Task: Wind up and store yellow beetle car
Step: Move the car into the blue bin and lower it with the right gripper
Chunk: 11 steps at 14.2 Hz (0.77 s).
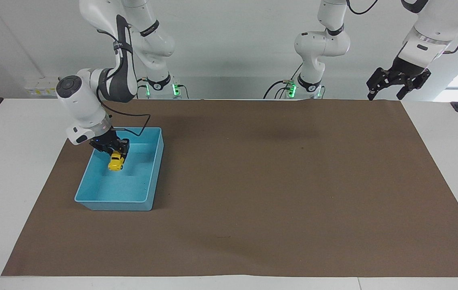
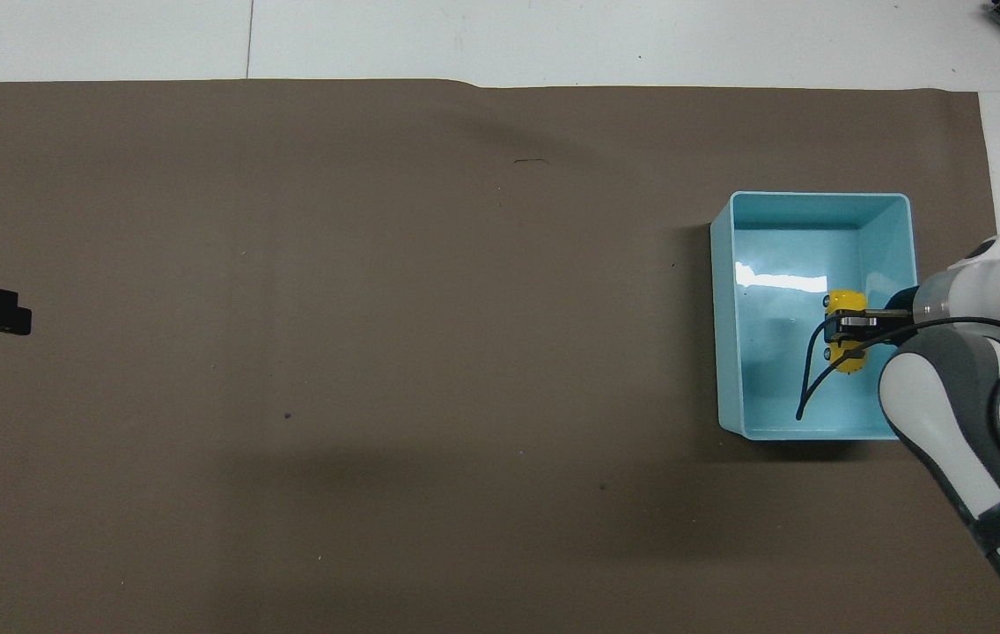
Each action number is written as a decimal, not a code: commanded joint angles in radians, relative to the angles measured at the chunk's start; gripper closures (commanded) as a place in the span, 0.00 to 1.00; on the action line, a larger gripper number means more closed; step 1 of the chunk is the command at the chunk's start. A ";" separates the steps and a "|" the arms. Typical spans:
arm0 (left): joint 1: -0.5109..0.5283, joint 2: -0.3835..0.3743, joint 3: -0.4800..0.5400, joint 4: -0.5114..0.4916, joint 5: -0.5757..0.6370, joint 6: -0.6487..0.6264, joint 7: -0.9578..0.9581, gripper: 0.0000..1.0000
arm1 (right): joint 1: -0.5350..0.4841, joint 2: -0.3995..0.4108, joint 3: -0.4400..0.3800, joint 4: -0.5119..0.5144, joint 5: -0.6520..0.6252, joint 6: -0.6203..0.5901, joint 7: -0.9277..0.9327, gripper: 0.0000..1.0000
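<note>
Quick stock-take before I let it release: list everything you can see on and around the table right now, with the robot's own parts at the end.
yellow beetle car: one, bright yellow with black wheels, held inside the light blue bin, low over its floor.
light blue bin: one, light blue, open-topped, on the brown mat at the right arm's end of the table.
brown mat: one, brown, covering most of the white table.
white table: one, white, showing around the mat's edges.
right end effector: one, black, lowered into the bin, shut on the yellow beetle car.
left end effector: one, black, open, raised over the middle of the mat's side at the left arm's end; this arm waits.
</note>
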 commanded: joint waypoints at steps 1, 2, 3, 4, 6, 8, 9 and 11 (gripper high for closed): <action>0.010 -0.011 -0.004 0.002 0.001 -0.013 0.001 0.00 | -0.013 0.017 0.008 -0.021 -0.009 0.036 -0.019 1.00; 0.010 -0.011 -0.004 0.002 0.001 -0.013 0.001 0.00 | -0.010 0.017 0.009 -0.029 -0.009 0.045 -0.017 1.00; 0.010 -0.011 -0.004 0.002 0.001 -0.013 0.001 0.00 | -0.006 0.017 0.009 -0.030 -0.009 0.054 -0.017 1.00; 0.010 -0.011 -0.004 0.002 0.001 -0.013 0.001 0.00 | -0.005 0.026 0.009 -0.032 -0.009 0.056 -0.017 1.00; 0.010 -0.011 -0.004 0.002 0.001 -0.013 0.001 0.00 | -0.005 0.038 0.009 -0.042 -0.009 0.075 -0.014 1.00; 0.010 -0.011 -0.004 0.002 0.001 -0.013 0.001 0.00 | -0.002 0.041 0.011 -0.065 -0.009 0.114 -0.014 1.00; 0.010 -0.011 -0.004 0.002 0.001 -0.013 0.001 0.00 | -0.002 0.057 0.011 -0.075 -0.009 0.132 -0.013 1.00; 0.010 -0.011 -0.004 0.002 0.001 -0.013 0.001 0.00 | -0.003 0.071 0.011 -0.105 -0.009 0.180 -0.010 1.00</action>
